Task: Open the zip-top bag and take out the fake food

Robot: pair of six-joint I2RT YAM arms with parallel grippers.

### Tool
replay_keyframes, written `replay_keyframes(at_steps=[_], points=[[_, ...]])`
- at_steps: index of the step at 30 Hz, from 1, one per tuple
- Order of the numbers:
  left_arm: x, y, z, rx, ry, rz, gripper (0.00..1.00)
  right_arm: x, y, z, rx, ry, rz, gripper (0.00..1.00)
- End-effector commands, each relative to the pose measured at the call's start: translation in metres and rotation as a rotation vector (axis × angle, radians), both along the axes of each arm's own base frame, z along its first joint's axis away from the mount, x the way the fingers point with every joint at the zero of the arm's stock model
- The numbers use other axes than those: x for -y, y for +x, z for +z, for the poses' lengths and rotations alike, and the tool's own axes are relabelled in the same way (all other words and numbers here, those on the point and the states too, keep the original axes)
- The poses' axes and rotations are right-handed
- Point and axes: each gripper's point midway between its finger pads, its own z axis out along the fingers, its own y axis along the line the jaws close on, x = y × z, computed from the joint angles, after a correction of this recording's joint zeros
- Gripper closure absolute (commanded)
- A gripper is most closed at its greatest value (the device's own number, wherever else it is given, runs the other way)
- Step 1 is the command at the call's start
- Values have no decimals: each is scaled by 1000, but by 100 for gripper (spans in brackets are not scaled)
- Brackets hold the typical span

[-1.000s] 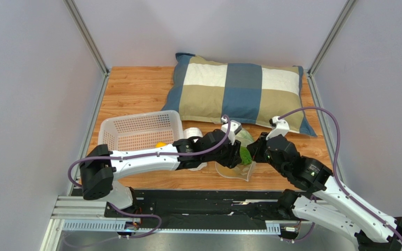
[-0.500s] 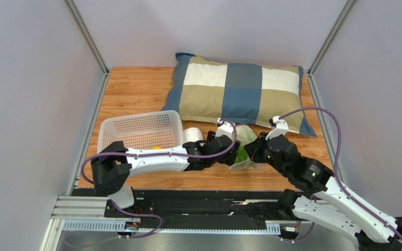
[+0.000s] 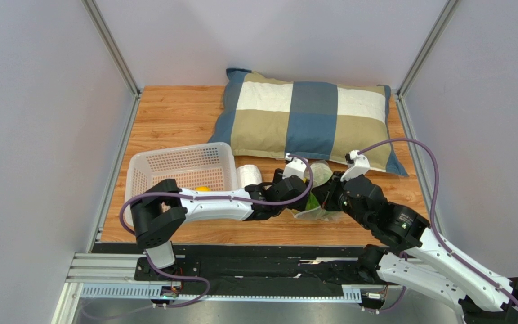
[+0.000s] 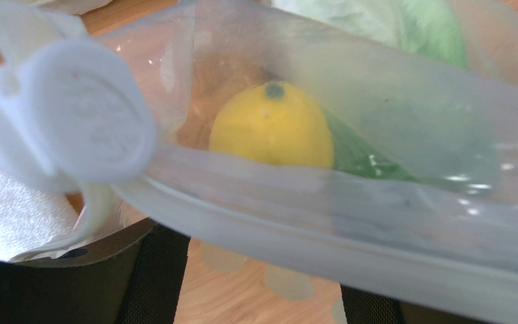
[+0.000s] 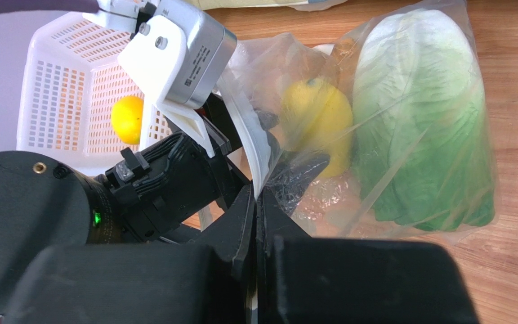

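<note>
Moved since the earlier frames: the left arm's elbow has swung rightward along the near edge. The zip-top bag (image 3: 318, 210) still stands bunched between the two grippers.

1. Left gripper (image 3: 299, 196): at the bag's left side. Fingers spread wide, with the bag's zip strip lying across the gap between them in the wrist view. No pinch visible.

2. Right gripper (image 5: 255, 202): at the bag's right side. Fingers pressed together on the bag's rim, crinkled film bunched just beside the tips.

3. Zip-top bag: clear film with pale dots. It sits mid-table (image 3: 174, 115), near of the pillow and right of the towel. The mouth appears parted toward the left gripper.

4. Cabbage (image 5: 424, 128): green and white, inside the bag, its pale end toward the pillow.

5. Lemon (image 4: 272, 128): glossy yellow with a dark spot at its tip. It is inside the bag, just beside the cabbage and close behind the zip strip.

6. Orange: out of the bag, lying in the white perforated basket (image 3: 180, 150) at the table's left (partly hidden by the left arm in the top view).

7. Rolled white towel (image 3: 248, 175): between basket and bag, just beside the left gripper.

8. Checked pillow (image 3: 309, 118): blue, tan and cream, at the far side of the table.
</note>
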Motion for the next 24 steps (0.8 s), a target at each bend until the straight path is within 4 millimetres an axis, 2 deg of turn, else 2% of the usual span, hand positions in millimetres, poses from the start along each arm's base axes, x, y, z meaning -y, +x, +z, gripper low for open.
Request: replay_keyframes(at_steps=[1, 5, 8, 10, 14, 17, 20, 22, 24], points=[[29, 7, 41, 58, -154, -51, 30, -7, 3, 32, 65, 97, -2, 100], [34, 10, 44, 7, -226, -67, 27, -9, 3, 33, 68, 99, 3, 100], [32, 21, 34, -60, -249, -40, 27, -12, 2, 35, 72, 106, 13, 100], [29, 27, 30, -68, -246, -26, 30, -14, 1, 35, 72, 106, 20, 100], [36, 30, 26, -64, -225, -46, 33, -16, 1, 33, 71, 101, 24, 100], [37, 30, 22, -65, -207, -52, 41, -16, 1, 33, 76, 98, 24, 100], [36, 31, 26, -50, -200, -66, 57, -13, 2, 31, 74, 84, 13, 100], [33, 29, 31, -43, -180, -82, 84, -10, 3, 27, 73, 69, -1, 100], [30, 26, 47, -24, -195, -102, 99, -2, 6, 23, 74, 33, -35, 100]])
